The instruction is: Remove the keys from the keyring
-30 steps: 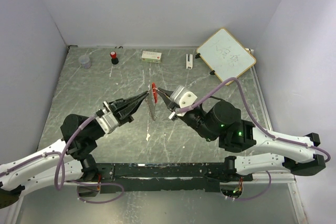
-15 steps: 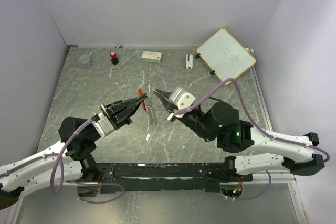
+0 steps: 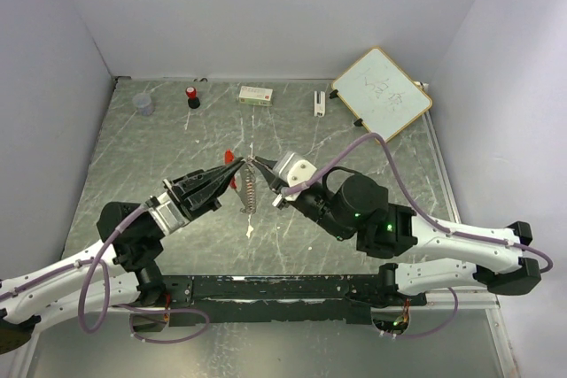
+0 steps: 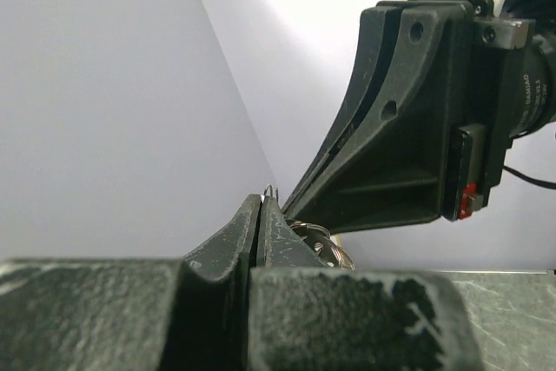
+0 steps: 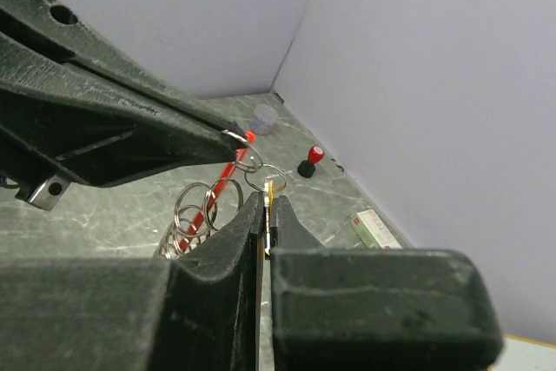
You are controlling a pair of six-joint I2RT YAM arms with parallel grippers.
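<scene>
Keyring (image 3: 251, 189) hangs vertically; red key (image 5: 224, 182) diagonal.

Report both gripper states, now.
The left gripper is closed, pinching the keyring.
The right gripper is closed on the yellow key.

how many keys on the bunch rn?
2. The red key hangs from the keyring pinched at the left tool tip. The yellow key is pinched in the right tool tips. Others may hide behind the keyring.
</scene>
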